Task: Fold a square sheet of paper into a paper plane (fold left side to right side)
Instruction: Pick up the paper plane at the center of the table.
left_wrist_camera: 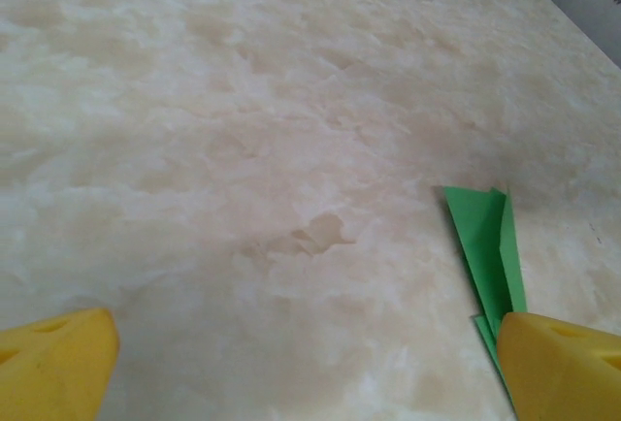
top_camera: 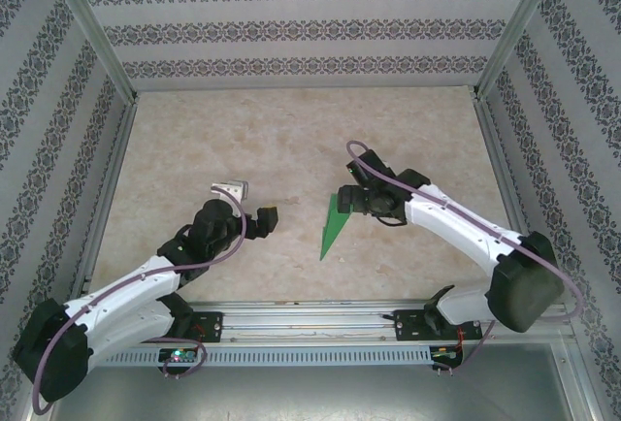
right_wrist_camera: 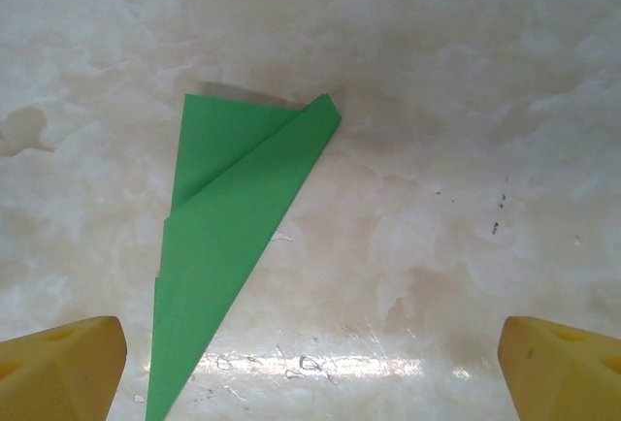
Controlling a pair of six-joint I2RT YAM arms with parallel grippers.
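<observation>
Paper, bright green and folded into a long narrow wedge, lies flat on the marbled table about midway between the two arms; its sharp tip points near and slightly left, its wide end far. Left pincer hangs well to the left of the paper, apart from it; its wrist view has the yellow fingers spread wide with nothing between them, and the paper runs down behind the right-hand finger. Right pincer sits just beside the paper's wide end, on its right; its jaws gape fully too, gripping nothing; from its wrist view the paper lies on the table between the fingers, nearer the left one, one flap creased diagonally over the layer beneath.
</observation>
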